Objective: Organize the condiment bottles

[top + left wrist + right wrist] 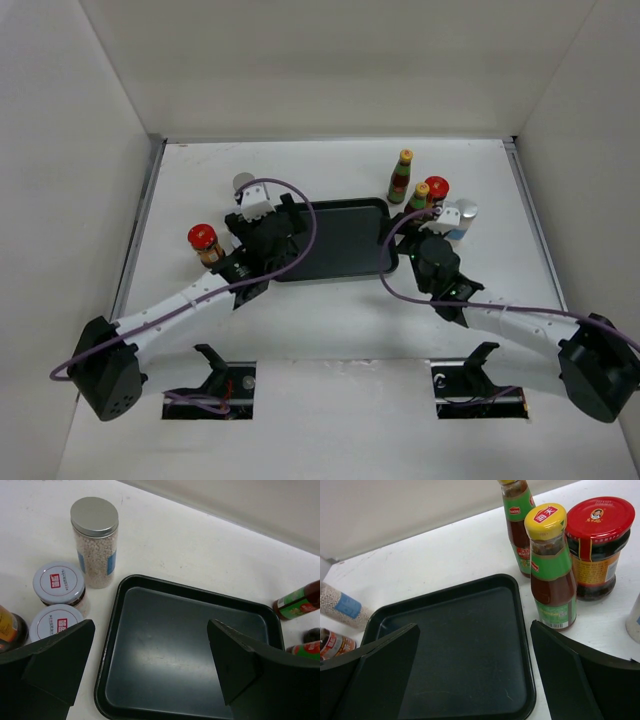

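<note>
The empty black tray lies mid-table. My left gripper hovers open over its left part; my right gripper hovers open over its right edge. Left of the tray stand a tall silver-lidded jar of white beads, two short silver-lidded jars and a red-capped jar. Right of the tray stand two yellow-capped sauce bottles, a red-capped jar and a white-blue bottle. Both grippers are empty.
White walls close the table on the left, back and right. The nearer sauce bottle stands just beside my right gripper's right finger. The short jars stand close to my left gripper's left finger.
</note>
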You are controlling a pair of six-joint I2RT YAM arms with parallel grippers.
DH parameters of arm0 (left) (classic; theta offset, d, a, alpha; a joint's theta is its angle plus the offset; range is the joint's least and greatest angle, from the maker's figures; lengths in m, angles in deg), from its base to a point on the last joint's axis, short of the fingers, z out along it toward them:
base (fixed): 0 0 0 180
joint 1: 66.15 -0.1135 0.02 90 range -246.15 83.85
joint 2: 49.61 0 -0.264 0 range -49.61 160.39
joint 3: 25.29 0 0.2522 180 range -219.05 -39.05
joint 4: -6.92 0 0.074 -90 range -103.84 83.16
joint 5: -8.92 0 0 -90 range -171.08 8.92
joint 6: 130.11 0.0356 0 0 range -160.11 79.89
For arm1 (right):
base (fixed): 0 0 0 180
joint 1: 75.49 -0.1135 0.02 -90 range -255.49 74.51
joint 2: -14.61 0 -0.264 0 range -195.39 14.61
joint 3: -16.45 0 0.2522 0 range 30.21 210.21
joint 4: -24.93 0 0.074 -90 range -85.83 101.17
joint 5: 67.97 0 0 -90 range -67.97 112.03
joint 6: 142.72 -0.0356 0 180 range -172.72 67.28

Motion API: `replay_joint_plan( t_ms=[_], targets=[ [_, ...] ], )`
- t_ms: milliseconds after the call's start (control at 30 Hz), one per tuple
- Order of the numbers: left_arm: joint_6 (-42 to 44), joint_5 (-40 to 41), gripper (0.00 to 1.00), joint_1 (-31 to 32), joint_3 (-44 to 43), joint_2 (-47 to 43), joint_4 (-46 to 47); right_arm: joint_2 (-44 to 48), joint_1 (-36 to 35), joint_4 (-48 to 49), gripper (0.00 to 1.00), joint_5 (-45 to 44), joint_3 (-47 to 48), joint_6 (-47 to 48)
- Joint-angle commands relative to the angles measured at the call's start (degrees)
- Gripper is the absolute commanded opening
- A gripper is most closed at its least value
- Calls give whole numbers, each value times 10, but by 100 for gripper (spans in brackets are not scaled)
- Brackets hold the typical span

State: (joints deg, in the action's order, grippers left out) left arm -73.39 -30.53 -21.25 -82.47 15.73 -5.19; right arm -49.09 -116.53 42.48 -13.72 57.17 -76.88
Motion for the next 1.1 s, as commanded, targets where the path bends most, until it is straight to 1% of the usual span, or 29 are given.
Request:
replay_joint_plan(
  t_ms=[0, 67, 200, 233, 267, 300, 333, 367, 400, 433, 500, 533, 567, 600, 633, 667, 733, 767, 800, 833, 900, 1067],
  targets=[
    [-4, -27, 100, -29, -27, -15, 18, -6, -7, 33, 100, 5, 28, 5],
    [-2, -43, 100, -52, -32, -12, 27, -13, -7, 33, 100, 8, 30, 2],
    [8, -48, 100, -90, -47, 11, 35, -21, -10, 33, 99, 36, 35, 6],
    [17, -49, 100, -99, -54, 19, 34, -21, -10, 33, 88, 49, 35, 6],
    [28, -50, 100, -107, -58, 26, 36, -21, -10, 33, 62, 59, 35, 3],
    [32, -48, 100, -110, -59, 30, 41, -21, -10, 33, 45, 60, 35, 2],
    [37, -47, 100, -116, -59, 36, 49, -21, -10, 31, 30, 60, 35, 0],
    [40, -47, 100, -124, -56, 43, 62, -24, -10, 25, 22, 61, 37, 0],
    [42, -48, 100, -132, -53, 47, 76, -26, -10, 20, 17, 63, 40, 0],
    [40, -46, 100, -138, -47, 48, 87, -27, -10, 12, 15, 63, 42, -3],
    [48, -60, 100, -145, -31, 45, 120, -35, -10, 4, 16, 67, 47, -8],
    [66, -75, 92, -147, -26, 48, 136, -39, -10, 4, 18, 67, 49, -8],
    [82, -83, 62, -147, -24, 51, 151, -41, -10, 8, 24, 68, 49, -5],
    [89, -85, 43, -149, -26, 57, 153, -44, -10, 11, 32, 67, 48, -5],
    [95, -87, 40, -151, -33, 62, 147, -48, -10, 14, 43, 68, 47, -8],
    [99, -89, 43, -156, -43, 69, 134, -52, -10, 16, 53, 69, 47, -9],
    [102, -91, 56, -167, -69, 92, 104, -59, -10, 17, 70, 76, 49, -8],
    [102, -91, 65, -173, -82, 106, 94, -62, -10, 15, 76, 81, 52, -5],
    [107, -91, 74, -180, -97, 122, 86, -63, -10, 16, 80, 82, 53, -4],
    [109, -91, 78, -187, -109, 137, 80, -65, -10, 18, 83, 84, 53, -4],
    [113, -92, 83, -195, -125, 160, 78, -69, -10, 14, 86, 87, 56, -4],
    [119, -88, 84, -217, -145, 200, 81, -70, -10, 14, 92, 91, 56, 1]
  ],
)
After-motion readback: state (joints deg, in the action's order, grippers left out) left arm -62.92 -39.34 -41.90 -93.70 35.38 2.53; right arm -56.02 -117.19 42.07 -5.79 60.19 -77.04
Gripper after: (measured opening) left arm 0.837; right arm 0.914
